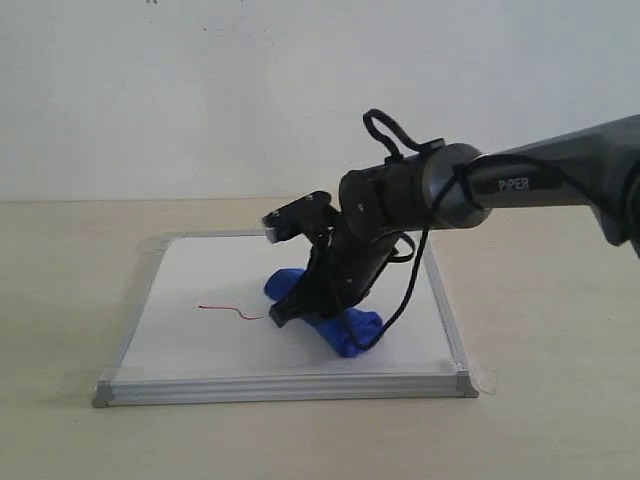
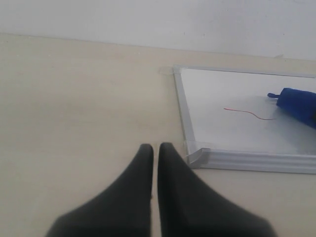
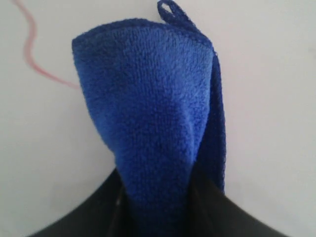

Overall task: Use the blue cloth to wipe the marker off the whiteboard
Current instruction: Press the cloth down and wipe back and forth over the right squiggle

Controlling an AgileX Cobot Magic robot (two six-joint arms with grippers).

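Note:
The whiteboard (image 1: 200, 345) lies flat on the table. A thin wavy red marker line (image 1: 228, 310) crosses its middle left. My right gripper (image 1: 300, 310) is shut on the rolled blue cloth (image 1: 345, 330), which rests on the board just right of the line. Up close, the blue cloth (image 3: 153, 108) fills the space between the jaws, with the marker line (image 3: 34, 54) beside its end. My left gripper (image 2: 155, 148) hovers over bare table off the board's corner, shut with nothing in it. From there the whiteboard (image 2: 237, 123), the marker line (image 2: 247, 113) and the blue cloth (image 2: 298, 103) show.
The board sits on a light wooden table (image 1: 60, 300) in front of a pale wall (image 1: 200, 90). The right arm (image 1: 520, 185) reaches in from the right, with a black cable (image 1: 410, 290) hanging from its wrist.

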